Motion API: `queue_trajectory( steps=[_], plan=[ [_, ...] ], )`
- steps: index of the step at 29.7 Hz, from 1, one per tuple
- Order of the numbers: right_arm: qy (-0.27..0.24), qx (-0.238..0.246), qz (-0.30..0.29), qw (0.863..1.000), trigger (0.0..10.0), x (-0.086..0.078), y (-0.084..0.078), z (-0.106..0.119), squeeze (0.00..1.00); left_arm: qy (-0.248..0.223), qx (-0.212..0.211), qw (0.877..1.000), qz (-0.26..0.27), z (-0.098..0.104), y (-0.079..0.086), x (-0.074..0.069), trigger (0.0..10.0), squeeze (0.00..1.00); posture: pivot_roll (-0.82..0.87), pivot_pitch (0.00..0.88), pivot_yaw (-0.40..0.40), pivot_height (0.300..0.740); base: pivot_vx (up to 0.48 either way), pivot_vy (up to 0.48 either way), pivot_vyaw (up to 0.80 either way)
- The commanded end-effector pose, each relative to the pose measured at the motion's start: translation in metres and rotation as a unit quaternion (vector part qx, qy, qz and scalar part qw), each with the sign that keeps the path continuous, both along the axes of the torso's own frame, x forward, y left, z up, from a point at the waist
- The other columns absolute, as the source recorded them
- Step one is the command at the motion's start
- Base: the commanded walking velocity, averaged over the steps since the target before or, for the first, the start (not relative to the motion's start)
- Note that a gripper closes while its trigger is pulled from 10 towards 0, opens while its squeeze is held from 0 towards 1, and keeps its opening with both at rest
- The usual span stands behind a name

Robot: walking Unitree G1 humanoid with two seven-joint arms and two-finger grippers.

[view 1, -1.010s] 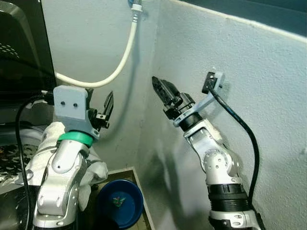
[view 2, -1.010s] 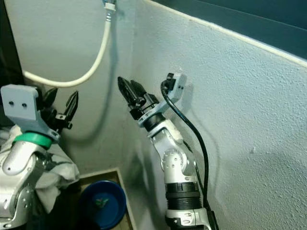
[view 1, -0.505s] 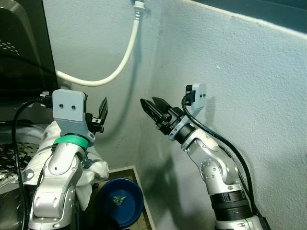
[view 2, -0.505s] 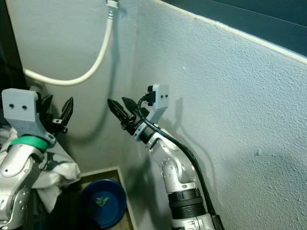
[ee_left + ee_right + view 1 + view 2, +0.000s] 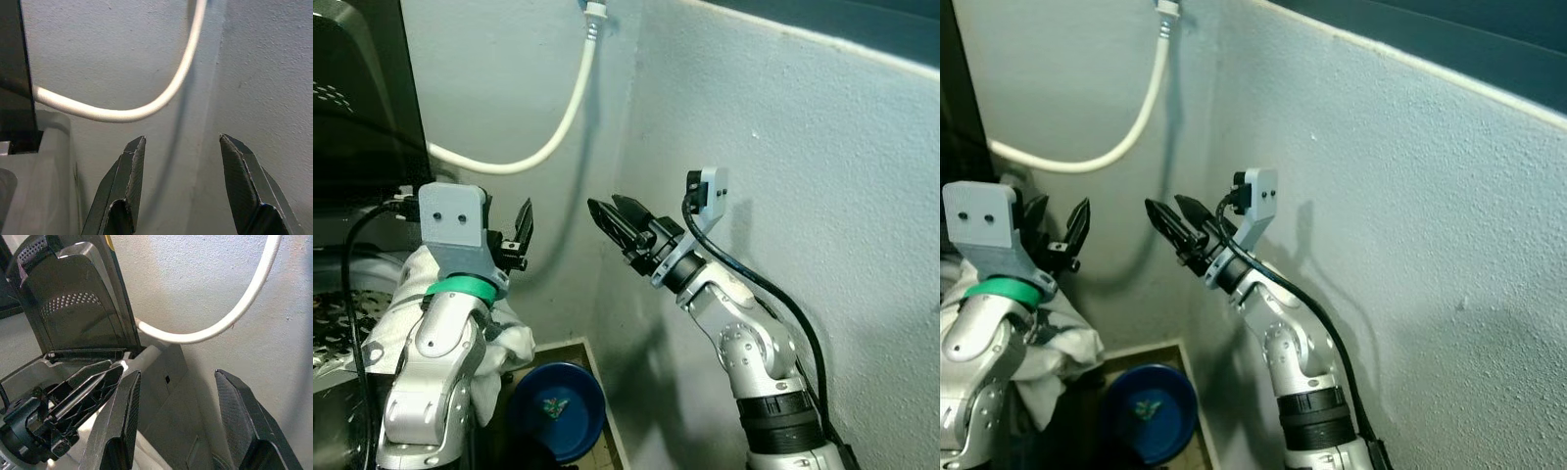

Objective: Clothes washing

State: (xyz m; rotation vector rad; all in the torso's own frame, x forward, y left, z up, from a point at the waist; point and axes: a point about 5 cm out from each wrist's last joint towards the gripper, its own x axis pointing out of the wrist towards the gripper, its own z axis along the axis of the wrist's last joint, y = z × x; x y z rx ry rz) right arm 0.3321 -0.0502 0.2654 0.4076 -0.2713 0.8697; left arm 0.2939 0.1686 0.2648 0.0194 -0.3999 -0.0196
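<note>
A crumpled white cloth (image 5: 406, 294), soft and creased, lay heaped under the left arm at the edge of the washing machine (image 5: 342, 323), whose dark glossy lid (image 5: 78, 298) stood raised, with a perforated patch on its inner face. The left pincer (image 5: 514, 235) stood wide apart and empty, near the corner of the rough, pale plastered wall (image 5: 803, 147). The right pincer (image 5: 615, 217) was likewise spread wide, holding nothing, pointing toward the left one. A smooth white hose (image 5: 548, 142) sagged in a curve along the wall. Below sat a round blue basin (image 5: 558, 411).
</note>
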Motion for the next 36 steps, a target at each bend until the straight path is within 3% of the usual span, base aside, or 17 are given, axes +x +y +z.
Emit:
queue_trajectory(
  steps=[1,7,36],
  plan=[
    [0.003,0.001,-0.001,1.0,10.0,-0.002,-0.0039,-0.0022,0.0,-0.001,-0.003,1.0,-0.004,0.0012,-0.0022,-0.002,10.0,0.0,0.03,0.016,-0.11,0.74,-0.341,0.0,0.0],
    [0.003,-0.002,-0.001,1.0,10.0,-0.0021,-0.0035,-0.0023,0.0,0.001,-0.004,1.0,-0.003,0.0005,-0.0022,-0.0021,10.0,0.0,0.03,0.016,-0.112,0.74,-0.318,0.0,0.0],
    [0.0,-0.03,0.023,0.999,10.0,-0.0054,0.0046,-0.0051,0.0,0.007,-0.015,1.0,0.009,-0.002,-0.0017,-0.005,10.0,0.0,0.03,0.021,-0.133,0.74,0.0,0.0,0.0]
  ],
)
